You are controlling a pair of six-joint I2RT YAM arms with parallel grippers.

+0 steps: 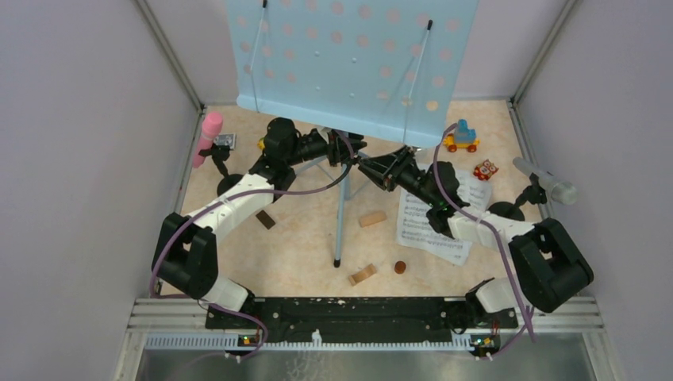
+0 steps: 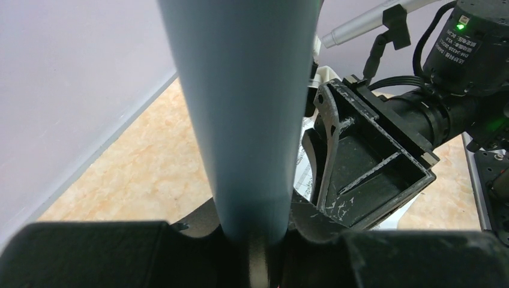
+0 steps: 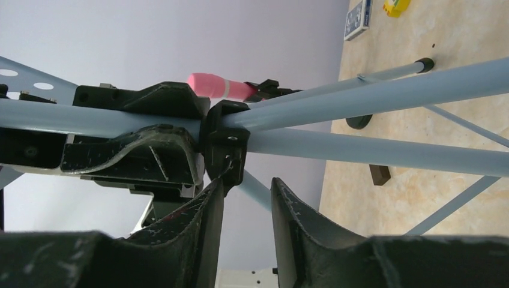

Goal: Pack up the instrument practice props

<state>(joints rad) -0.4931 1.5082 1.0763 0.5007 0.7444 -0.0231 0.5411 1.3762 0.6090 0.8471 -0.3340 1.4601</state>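
Pale blue perforated music rack (image 1: 349,63) upright on its tripod legs (image 3: 384,96) at the middle back of the table (image 1: 294,254), with both grippers at the stem.

The left gripper (image 2: 252,240) is clamped round the centre pole (image 2: 240,108), fingers pressed to either side of it. The right gripper (image 3: 246,198) faces it from the other side with its fingers a narrow gap apart and nothing between them, the tips just under the black hub (image 3: 227,141) where the legs join. White sheet-music pages (image 1: 432,226) lie flat under the right arm. The pink microphone (image 1: 209,136) sits in its black holder (image 1: 230,184) by the left wall and the silver microphone (image 1: 548,181) in its holder (image 1: 505,210) by the right wall. A toy vehicle (image 1: 461,139) and wooden blocks (image 1: 371,218) are scattered on the table.
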